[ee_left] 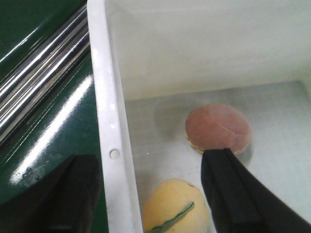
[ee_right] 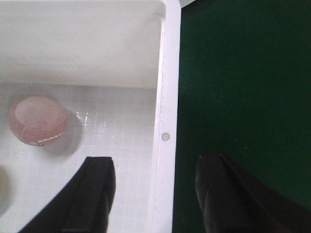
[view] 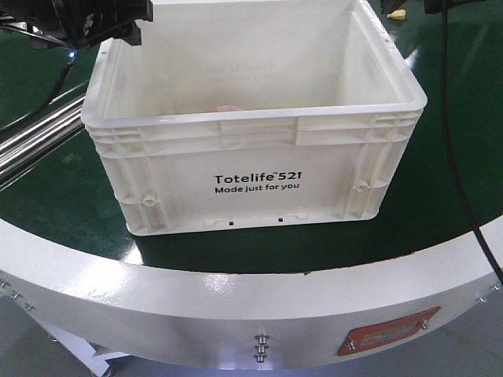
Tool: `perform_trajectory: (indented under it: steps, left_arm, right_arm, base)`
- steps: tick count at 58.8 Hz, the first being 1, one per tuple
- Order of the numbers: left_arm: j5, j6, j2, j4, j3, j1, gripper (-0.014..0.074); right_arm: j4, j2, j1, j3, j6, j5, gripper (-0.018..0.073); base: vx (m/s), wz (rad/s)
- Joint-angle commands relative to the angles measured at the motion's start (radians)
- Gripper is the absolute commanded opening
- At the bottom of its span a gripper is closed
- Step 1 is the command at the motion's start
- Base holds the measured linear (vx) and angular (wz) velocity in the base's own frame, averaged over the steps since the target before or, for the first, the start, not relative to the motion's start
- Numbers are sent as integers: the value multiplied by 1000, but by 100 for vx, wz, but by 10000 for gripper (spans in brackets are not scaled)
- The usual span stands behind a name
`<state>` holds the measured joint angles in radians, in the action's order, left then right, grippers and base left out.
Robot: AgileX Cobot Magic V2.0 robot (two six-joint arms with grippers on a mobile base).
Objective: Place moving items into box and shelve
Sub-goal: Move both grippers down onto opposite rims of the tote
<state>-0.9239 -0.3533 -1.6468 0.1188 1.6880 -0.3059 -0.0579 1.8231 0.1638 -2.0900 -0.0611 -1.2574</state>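
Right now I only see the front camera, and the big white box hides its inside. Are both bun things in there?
Observer: Yes. The left wrist camera shows the pinkish-brown rounded bun and the cream rounded bun with a green strip on the floor of the large white ribbed plastic crate.
Operator: Which one is by the wall?
Observer: The cream bun, close to the left wall.
Operator: Where are the end effectors?
Observer: The left end effector and the right end effector are open, each straddling a side rim.
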Motion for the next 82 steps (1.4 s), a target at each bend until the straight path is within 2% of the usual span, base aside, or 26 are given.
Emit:
perform_trajectory:
  steps: [1,10,15,31,42,66,82]
  left_arm:
    - [46,-3,32,20,57,-5,543]
    - [-32,19,-5,47,112,-5,543]
    - [-71,21,-22,89,124,-5,543]
    - [-40,10,-32,114,127,-5,543]
    - [-43,10,-62,114,127,-5,543]
    - [-44,10,-96,115,127,-5,543]
    - [-64,10,-122,144,127,-5,543]
  right_arm:
    - [8,-31,-2,-32,-5,-10,414]
    - [6,2,-2,-32,-6,-14,414]
    - [6,15,-2,-32,-7,-14,414]
    - [10,54,-2,-32,-7,-17,414]
    - [58,76,-2,-32,-7,-22,414]
    - [53,117,-2,-32,-7,-23,414]
    - [53,139,-2,-32,-10,-17,414]
  base:
    - [0,0]
    - [0,0]
    - [0,0]
    - [0,0]
    - [0,0]
    - [0,0]
    - [0,0]
